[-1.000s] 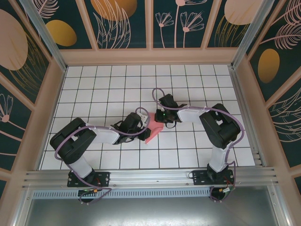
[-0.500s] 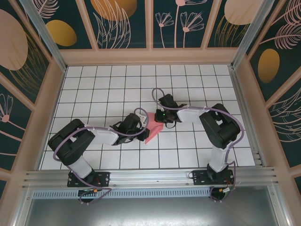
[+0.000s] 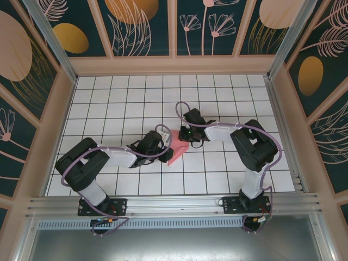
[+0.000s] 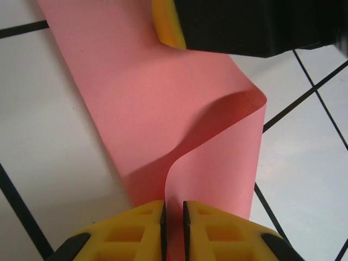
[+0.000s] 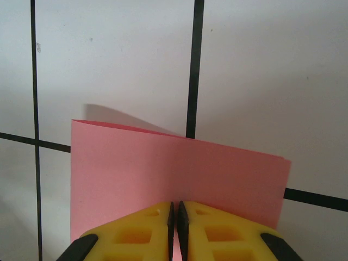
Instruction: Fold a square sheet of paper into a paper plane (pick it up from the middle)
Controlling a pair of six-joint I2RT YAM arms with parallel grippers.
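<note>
The square sheet of paper [image 3: 176,151] is pink and lies bent between my two grippers on the white grid table [image 3: 217,103]. In the left wrist view the sheet [image 4: 163,109] curls up in a loop, and my left gripper [image 4: 174,211] is shut on its raised near edge. My right gripper [image 5: 174,211] is shut on the opposite side, where the paper [image 5: 163,174] looks doubled over with a straight far edge. From above, the left gripper [image 3: 165,143] and right gripper [image 3: 184,139] nearly meet over the sheet. No finished paper plane is in view.
The right gripper's yellow finger [image 4: 166,24] and black body sit close ahead of the left gripper. Dark patterned walls in pale pink frames [image 3: 174,65] fence the tiled table on three sides. An aluminium rail [image 3: 174,204] runs along the near edge by the arm bases.
The pink sheet looks unchanged between the grippers. Both arms have barely moved.
</note>
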